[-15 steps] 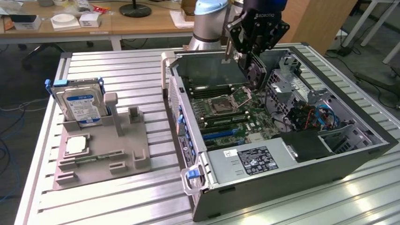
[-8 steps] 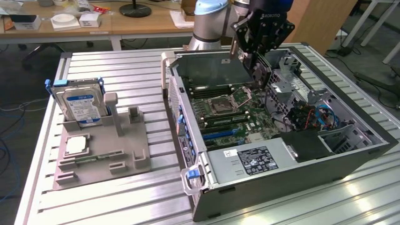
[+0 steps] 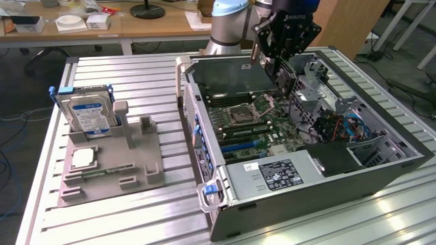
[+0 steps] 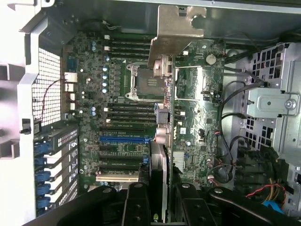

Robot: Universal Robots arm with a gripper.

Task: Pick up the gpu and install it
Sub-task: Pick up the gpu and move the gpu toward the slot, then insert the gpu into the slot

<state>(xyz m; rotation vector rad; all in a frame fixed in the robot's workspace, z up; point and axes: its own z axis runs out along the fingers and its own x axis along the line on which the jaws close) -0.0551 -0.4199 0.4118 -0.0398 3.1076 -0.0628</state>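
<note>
My gripper [image 3: 278, 60] hangs over the far end of the open computer case [image 3: 381, 168] and is shut on the gpu [image 3: 281, 77]. The wrist view shows the gpu [image 4: 160, 165] edge-on, running away from my black fingers [image 4: 137, 207], with its silver bracket [image 4: 178, 33] at the far end. It is held above the green motherboard [image 4: 197, 117], beside the processor socket [image 4: 146, 82] and clear of the board. The blue expansion slot [image 4: 126, 139] and the black slots around it lie off to one side of the card.
A grey fixture [image 3: 112, 163] on the exterior view's left holds a silver hard drive [image 3: 89, 115], a processor chip [image 3: 83, 158] and a memory stick [image 3: 102, 171]. Inside the case are a power supply [image 3: 272, 173], a metal drive cage [image 4: 273, 103] and loose cables [image 4: 230, 141].
</note>
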